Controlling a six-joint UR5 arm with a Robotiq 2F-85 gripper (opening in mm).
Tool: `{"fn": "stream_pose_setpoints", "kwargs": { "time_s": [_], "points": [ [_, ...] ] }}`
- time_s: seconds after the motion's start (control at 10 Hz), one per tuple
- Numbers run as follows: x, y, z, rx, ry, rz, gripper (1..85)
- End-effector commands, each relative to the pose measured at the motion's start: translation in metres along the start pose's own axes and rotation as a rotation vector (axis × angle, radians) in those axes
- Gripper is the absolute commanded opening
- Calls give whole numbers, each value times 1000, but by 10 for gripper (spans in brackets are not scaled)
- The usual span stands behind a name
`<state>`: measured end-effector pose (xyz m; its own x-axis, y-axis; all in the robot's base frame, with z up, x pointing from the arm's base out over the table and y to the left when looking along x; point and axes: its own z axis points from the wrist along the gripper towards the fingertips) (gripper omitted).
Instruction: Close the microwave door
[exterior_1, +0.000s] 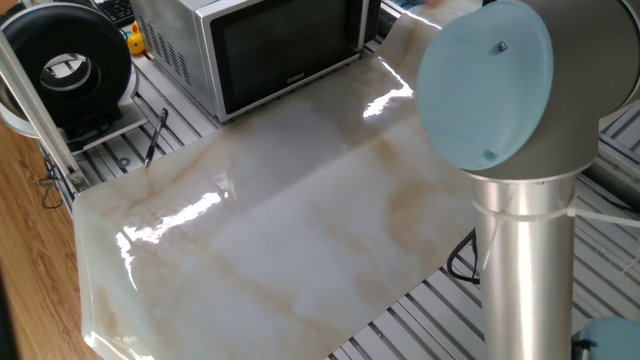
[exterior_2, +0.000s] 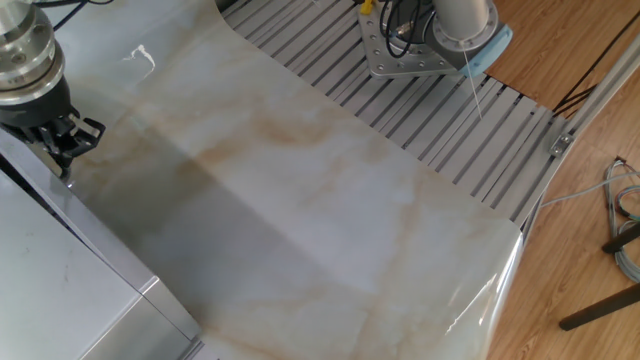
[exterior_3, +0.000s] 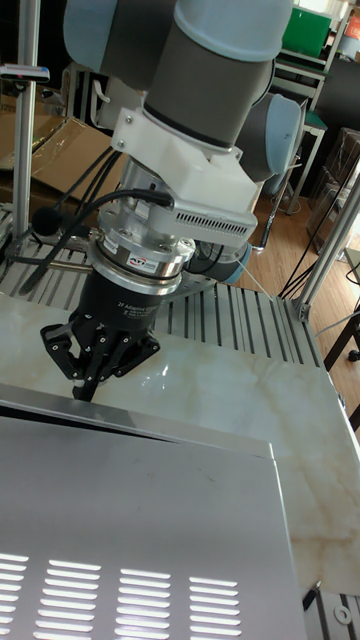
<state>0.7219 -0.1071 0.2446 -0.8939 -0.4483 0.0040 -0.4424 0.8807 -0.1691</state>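
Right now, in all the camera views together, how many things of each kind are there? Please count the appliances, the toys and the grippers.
Appliances: 2, the microwave and the round black fan-like device.
Toys: 1, a small yellow duck-like toy behind the microwave, too small to tell more.
Grippers: 1, the gripper by the microwave's top front edge.
Total: 4

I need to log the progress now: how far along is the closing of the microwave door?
The door still looks slightly ajar, so closing is not done yet. The gripper, fingers together and holding nothing, hangs at the microwave's top front edge. What is left: pushing the door fully shut, then moving the arm away.
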Motion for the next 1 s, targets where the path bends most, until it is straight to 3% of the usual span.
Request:
{"fn": "stream_pose_setpoints", "kwargs": {
  "time_s": [0.0, 0.5, 0.9],
  "points": [
    [-7, 0, 2, -10, -10, -35, 13],
    [-11, -6, 0, 15, -2, -77, 13],
    [-22, -4, 1, 12, -37, -87, 13]
  ]
}}
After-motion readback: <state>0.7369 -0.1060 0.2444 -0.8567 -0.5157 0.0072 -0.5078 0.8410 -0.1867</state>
